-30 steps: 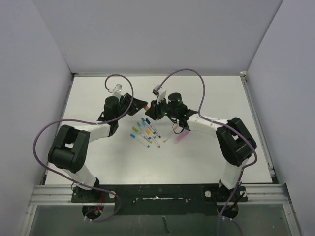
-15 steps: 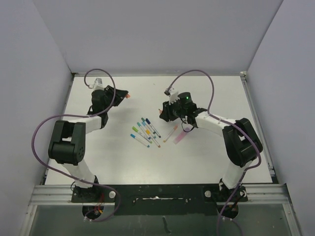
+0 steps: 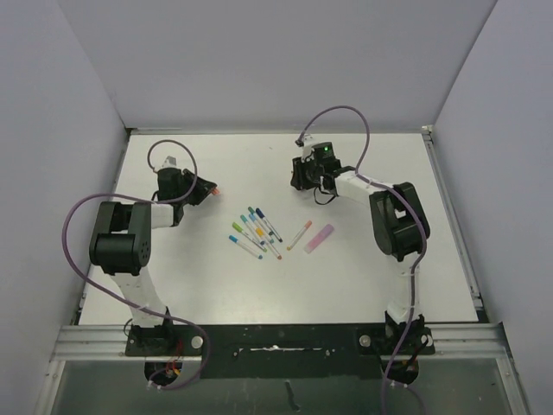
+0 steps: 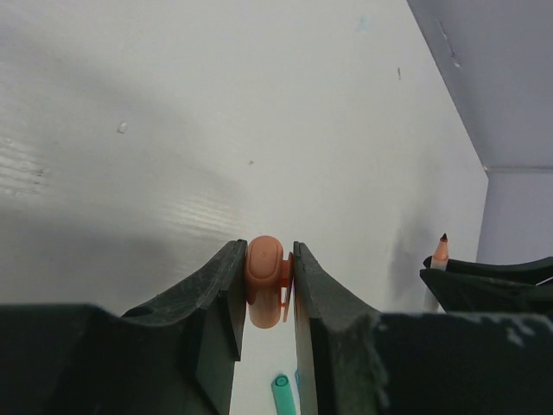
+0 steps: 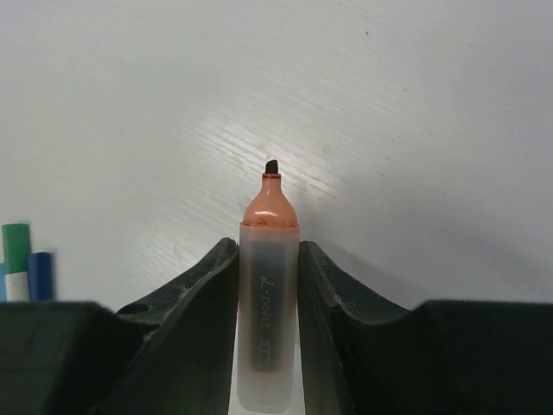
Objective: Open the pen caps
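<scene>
My left gripper (image 4: 266, 252) is shut on an orange pen cap (image 4: 265, 281), which is off its pen; in the top view the cap (image 3: 213, 188) sits at that gripper (image 3: 207, 189), left of centre. My right gripper (image 5: 268, 246) is shut on an uncapped marker (image 5: 268, 303) with a translucent barrel and a bare dark nib. Seen from above, this gripper (image 3: 296, 180) is at the back centre, well apart from the left one. Several capped thin pens (image 3: 255, 232) lie between the arms, with a green cap (image 5: 15, 246) and a blue cap (image 5: 39, 275) showing.
A thin orange pen (image 3: 300, 234) and a pink marker (image 3: 319, 238) lie right of the pen cluster on the white table (image 3: 216, 285). Grey walls close the back and both sides. Purple cables loop above both arms.
The two grippers were together above the pens; they have pulled apart. The left went left with the orange cap and the right went back and right with the marker.
</scene>
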{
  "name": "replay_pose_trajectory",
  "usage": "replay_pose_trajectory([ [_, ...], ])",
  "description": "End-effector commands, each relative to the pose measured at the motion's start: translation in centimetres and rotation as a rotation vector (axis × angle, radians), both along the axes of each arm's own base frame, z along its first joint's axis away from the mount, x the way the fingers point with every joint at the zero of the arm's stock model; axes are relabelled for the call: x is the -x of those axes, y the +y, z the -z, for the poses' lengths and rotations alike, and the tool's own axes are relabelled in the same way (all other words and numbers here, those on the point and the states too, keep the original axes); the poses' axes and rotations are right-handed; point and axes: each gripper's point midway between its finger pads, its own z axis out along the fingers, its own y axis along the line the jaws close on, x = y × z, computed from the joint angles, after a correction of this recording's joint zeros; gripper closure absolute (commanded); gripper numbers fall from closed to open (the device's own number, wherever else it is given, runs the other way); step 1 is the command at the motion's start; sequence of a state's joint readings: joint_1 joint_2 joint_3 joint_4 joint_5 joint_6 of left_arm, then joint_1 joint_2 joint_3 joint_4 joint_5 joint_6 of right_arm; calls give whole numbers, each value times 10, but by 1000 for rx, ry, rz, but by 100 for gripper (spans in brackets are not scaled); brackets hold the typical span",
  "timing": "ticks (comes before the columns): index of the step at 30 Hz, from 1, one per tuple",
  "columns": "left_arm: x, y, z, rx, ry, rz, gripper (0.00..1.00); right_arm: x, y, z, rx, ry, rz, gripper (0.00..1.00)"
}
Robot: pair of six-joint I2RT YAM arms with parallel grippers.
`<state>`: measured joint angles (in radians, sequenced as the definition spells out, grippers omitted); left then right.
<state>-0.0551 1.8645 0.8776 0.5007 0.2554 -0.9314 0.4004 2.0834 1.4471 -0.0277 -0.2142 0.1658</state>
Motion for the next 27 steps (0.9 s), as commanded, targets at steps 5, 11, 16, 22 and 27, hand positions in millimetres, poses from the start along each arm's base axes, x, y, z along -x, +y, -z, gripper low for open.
replay_pose_trajectory([
  [5,-7,10,17,-10,39,8,87,-26,-3,-4,-6,-8,36,100],
  [11,-2,14,23,-14,65,-1,77,-37,-11,6,-8,8,65,100],
  [16,3,20,23,-13,71,-14,67,-47,-10,11,-15,11,84,97],
  [22,12,28,15,-13,66,-31,59,-54,3,12,-11,1,86,96],
  [27,23,33,-9,7,20,-47,56,-50,29,13,18,-9,52,95],
])
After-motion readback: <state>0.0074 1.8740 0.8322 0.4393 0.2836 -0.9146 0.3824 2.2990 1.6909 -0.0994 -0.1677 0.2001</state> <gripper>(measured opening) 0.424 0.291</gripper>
